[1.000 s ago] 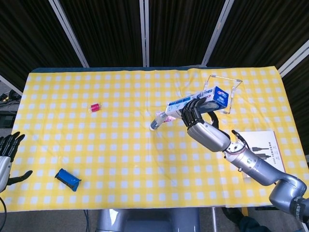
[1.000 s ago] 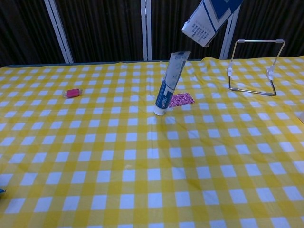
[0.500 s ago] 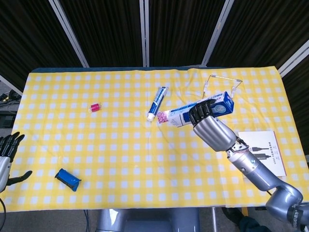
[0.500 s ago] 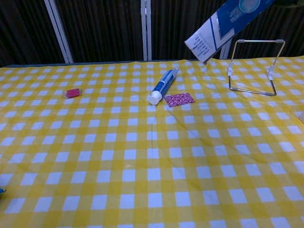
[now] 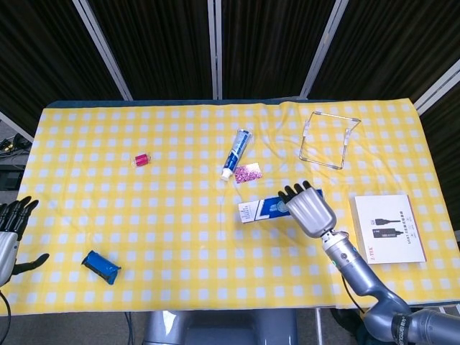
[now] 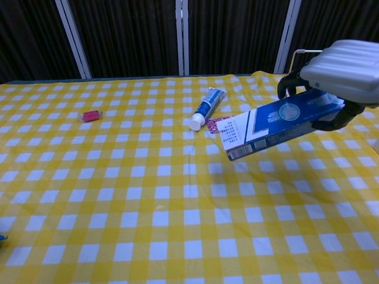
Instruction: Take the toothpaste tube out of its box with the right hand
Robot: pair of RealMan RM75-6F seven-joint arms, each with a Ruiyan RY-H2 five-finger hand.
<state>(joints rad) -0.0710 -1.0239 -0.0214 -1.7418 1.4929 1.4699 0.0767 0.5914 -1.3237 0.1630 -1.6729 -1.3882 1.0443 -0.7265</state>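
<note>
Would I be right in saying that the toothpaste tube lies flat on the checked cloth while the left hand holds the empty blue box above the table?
Not quite: the right hand holds the blue box, not the left. The chest view shows its fingers wrapped around the box, held above the checked cloth. The left hand sits at the table's edge in the head view, holding nothing. The toothpaste tube does lie flat on the cloth.

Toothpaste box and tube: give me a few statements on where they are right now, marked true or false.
1. The toothpaste tube lies on the table, outside the box. True.
2. The right hand holds the box. True.
3. The box rests flat on the cloth. False: the chest view shows it held above the table.
4. The left hand grips the tube. False: it holds nothing, at the table's left edge.
5. A pink wrapper lies beside the tube's cap. True.
</note>
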